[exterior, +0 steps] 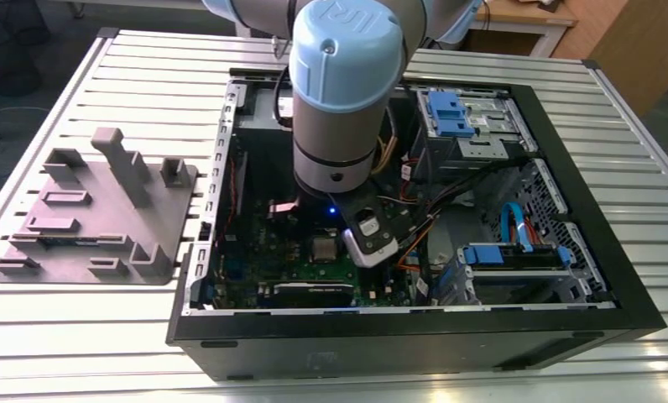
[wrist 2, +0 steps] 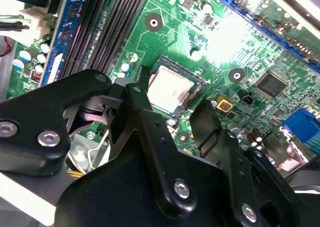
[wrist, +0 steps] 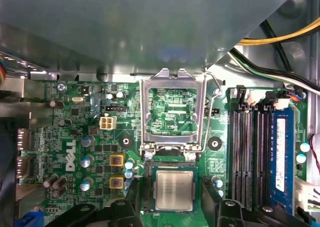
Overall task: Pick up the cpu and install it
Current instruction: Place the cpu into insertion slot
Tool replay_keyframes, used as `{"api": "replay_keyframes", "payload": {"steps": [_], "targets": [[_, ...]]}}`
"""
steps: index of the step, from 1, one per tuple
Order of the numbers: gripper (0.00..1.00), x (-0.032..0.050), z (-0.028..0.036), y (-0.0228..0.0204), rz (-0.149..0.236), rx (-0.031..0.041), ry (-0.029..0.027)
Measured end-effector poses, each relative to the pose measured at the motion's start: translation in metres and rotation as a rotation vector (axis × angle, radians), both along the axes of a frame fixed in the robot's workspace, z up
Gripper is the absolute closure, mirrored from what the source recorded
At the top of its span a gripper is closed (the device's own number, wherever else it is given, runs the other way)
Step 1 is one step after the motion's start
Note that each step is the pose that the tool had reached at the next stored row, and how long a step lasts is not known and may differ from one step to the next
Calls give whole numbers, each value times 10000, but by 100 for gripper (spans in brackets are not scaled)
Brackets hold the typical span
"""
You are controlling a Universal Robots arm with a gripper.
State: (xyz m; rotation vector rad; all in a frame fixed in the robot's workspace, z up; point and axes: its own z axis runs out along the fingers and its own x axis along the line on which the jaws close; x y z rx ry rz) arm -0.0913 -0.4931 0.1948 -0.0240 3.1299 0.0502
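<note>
First wrist view shows the cpu (wrist: 173, 190) lying flat in its socket on the green motherboard (wrist: 75, 132). The gripper (wrist: 171, 193) has its fingers (wrist: 133, 191) spread open, one on each side of the chip. The silver socket frame (wrist: 148, 112) is swung open just beside it.

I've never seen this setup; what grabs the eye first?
The pale blue-grey robot arm reaches down into the open black computer case on the slatted metal table. On the green motherboard, the small silvery square cpu lies in its socket between the black gripper's spread fingers.
</note>
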Motion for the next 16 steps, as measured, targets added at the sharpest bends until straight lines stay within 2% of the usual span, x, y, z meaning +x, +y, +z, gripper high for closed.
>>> {"api": "replay_keyframes", "payload": {"steps": [3, 16], "targets": [[41, 22, -1, -1, -1, -2, 1], [41, 25, -1, 0, 0, -1, 0]]}}
